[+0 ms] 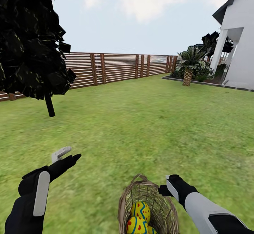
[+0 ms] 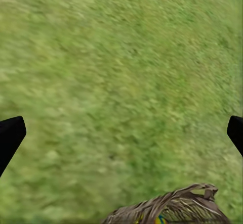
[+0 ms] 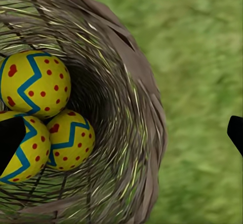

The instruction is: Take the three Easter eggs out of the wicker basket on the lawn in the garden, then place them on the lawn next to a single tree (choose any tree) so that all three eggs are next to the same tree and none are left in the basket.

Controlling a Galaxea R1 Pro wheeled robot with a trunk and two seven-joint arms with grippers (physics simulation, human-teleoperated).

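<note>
The brown wicker basket (image 1: pixel 160 205) stands on the lawn (image 1: pixel 141 121) close in front of me. Three yellow Easter eggs with blue zigzags and red dots lie inside it (image 1: pixel 141 210) (image 1: pixel 137 226) (image 1: pixel 152 230). My right gripper (image 1: pixel 165 189) hangs open at the basket's right rim. In the right wrist view (image 3: pixel 121 133) one fingertip (image 3: pixel 10 140) shows over an egg (image 3: pixel 25 155) and the other over grass, with two more eggs (image 3: pixel 35 82) (image 3: pixel 71 138) beside it. My left gripper (image 1: pixel 67 155) is open over bare grass left of the basket (image 2: pixel 172 209), holding nothing. The tree with a pale trunk is out of view.
A dark black tree (image 1: pixel 31 40) stands at the left, near a brown slat fence (image 1: pixel 116 66) along the back. A low palm (image 1: pixel 188 68) and a white house (image 1: pixel 240 40) are far right. Open grass stretches ahead.
</note>
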